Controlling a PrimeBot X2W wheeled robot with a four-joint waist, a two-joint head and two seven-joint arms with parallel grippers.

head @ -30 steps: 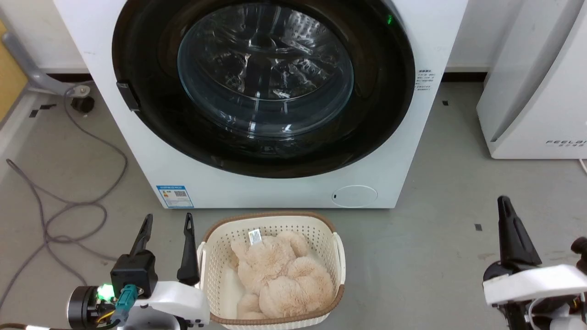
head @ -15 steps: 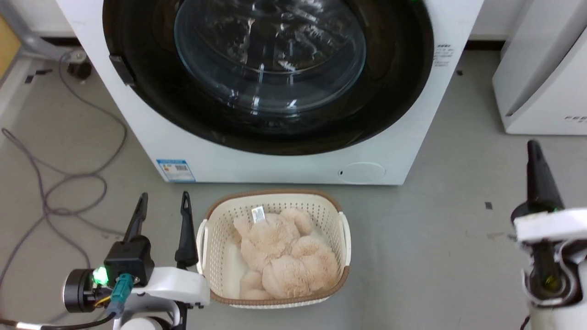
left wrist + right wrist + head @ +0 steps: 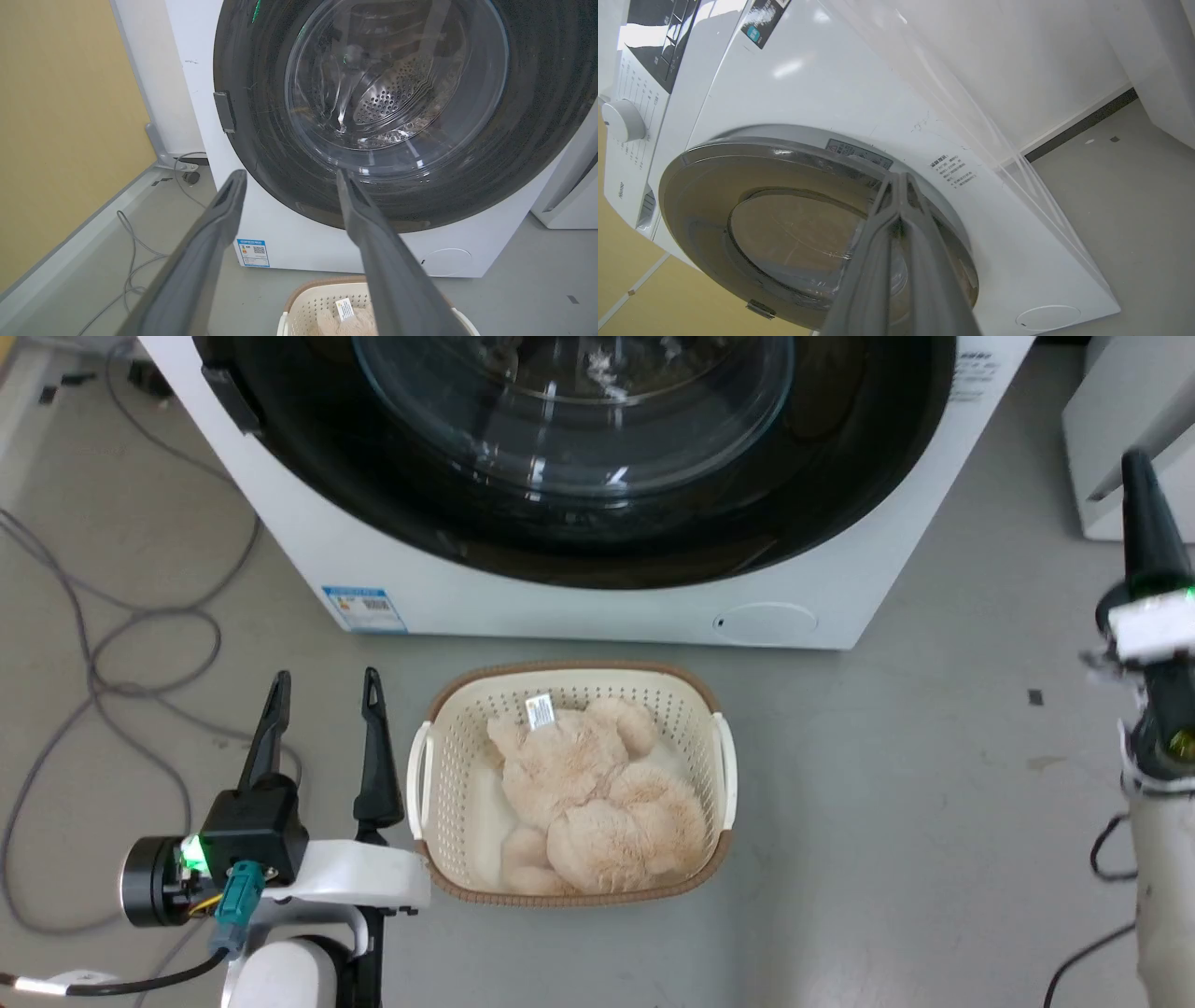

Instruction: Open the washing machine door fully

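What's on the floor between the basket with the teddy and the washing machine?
Nothing. In the head view, just a bare strip of grey floor separates the basket from the washing machine.

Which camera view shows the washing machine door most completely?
The left wrist view: the washing machine door faces it, mostly in frame, latch included. The head view cuts off its upper part; the right wrist view sees it slanted, partly behind the right pincer.

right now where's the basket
In the head view the basket sits on the floor at centre, just in front of the washing machine, with the left gripper beside its left side.
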